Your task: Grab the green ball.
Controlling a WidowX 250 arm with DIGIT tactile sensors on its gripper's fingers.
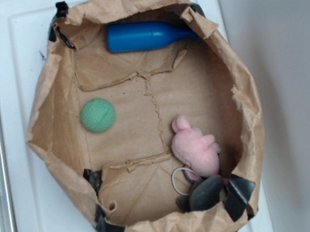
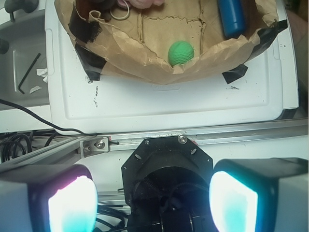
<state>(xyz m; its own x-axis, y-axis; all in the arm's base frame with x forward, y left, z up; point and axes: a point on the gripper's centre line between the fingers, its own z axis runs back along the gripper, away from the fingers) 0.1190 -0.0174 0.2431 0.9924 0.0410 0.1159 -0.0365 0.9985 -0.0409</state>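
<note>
The green ball [image 1: 98, 115] lies on the floor of a shallow brown paper basin [image 1: 129, 5], near the basin's wall and touching nothing else.

From the wrist camera, nearest of all, the gripper [image 2: 152, 193] fills the bottom of the view. Its two pale fingers [image 2: 72, 203] stand wide apart, one at each lower corner, with nothing between them. It hangs well short of the basin, back over a metal rail [image 2: 193, 137] at the edge of a white tray [image 2: 169, 106].

Beyond the rail, the tray carries the basin, whose crumpled rim is patched with black tape [image 2: 87, 60]. The ball [image 2: 181, 52] sits just inside the nearest wall.

Farther across the basin from the ball, a pink plush toy [image 1: 195, 148] rests against the opposite wall. Beside it lie a thin white ring [image 1: 181, 181] and a dark grey lump [image 1: 205, 192], possibly another soft toy; it is too shadowed to say. A blue bottle-shaped pin [image 1: 147, 35] lies on its side against the wall at one end of the basin.
</note>
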